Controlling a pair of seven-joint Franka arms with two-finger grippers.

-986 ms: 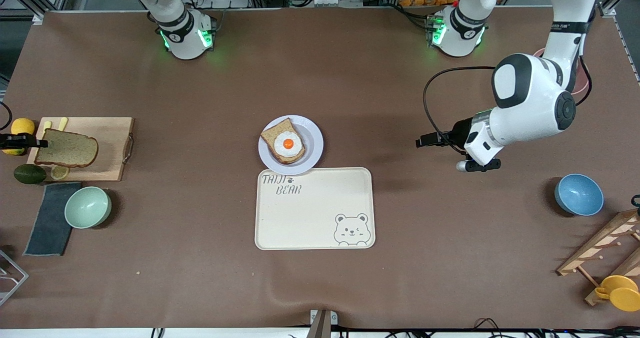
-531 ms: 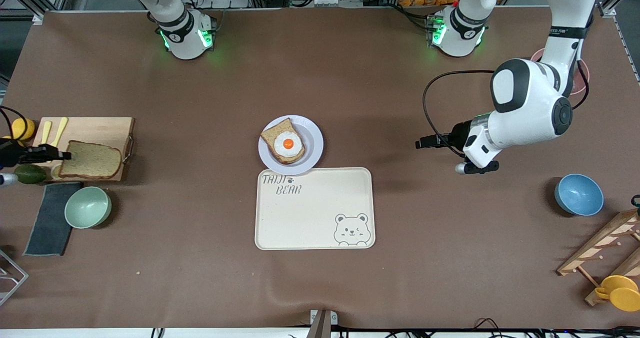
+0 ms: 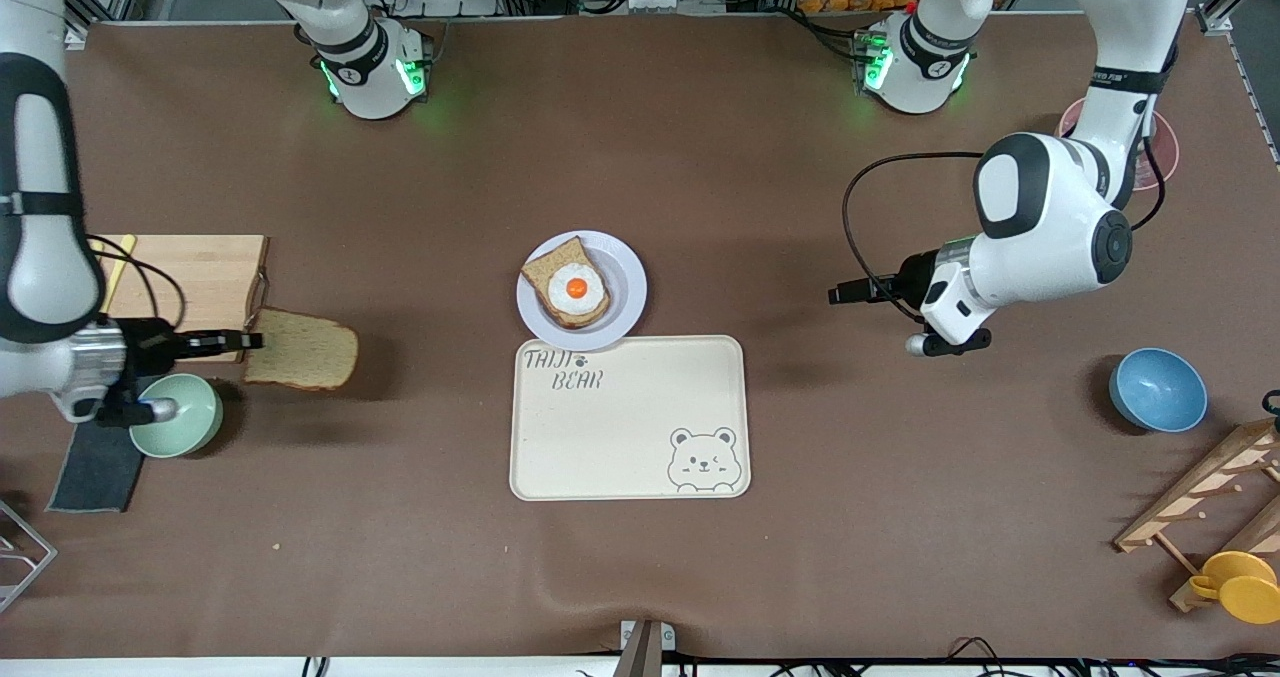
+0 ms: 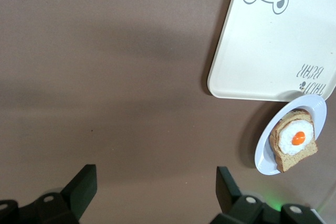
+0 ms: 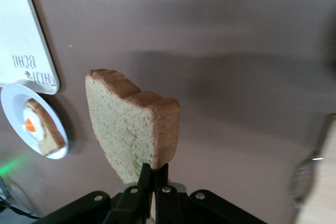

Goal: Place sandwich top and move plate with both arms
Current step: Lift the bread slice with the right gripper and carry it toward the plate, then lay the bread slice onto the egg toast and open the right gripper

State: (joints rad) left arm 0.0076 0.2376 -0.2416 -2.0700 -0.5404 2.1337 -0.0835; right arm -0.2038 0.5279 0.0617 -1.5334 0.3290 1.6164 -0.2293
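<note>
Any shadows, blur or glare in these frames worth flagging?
Front view: soft shadow on the table under the sandwich top; right arm's forearm slightly smeared. Right wrist view: broad soft shadow bands, bread sharp. Left wrist view: faint shadows, plate crisp. No glare.

Two bread slices (image 3: 301,361) (image 3: 560,279), one fried egg (image 3: 577,290), one plate (image 3: 622,279), one tray (image 3: 628,419), two bowls (image 3: 178,415) (image 3: 1157,389), two robot arms (image 3: 45,257) (image 3: 1050,222)

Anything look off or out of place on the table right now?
Nothing stands out. The right gripper holds the sandwich top by its edge, in the air; the egg slice sits on the plate, which touches the tray. The left gripper waits open.
</note>
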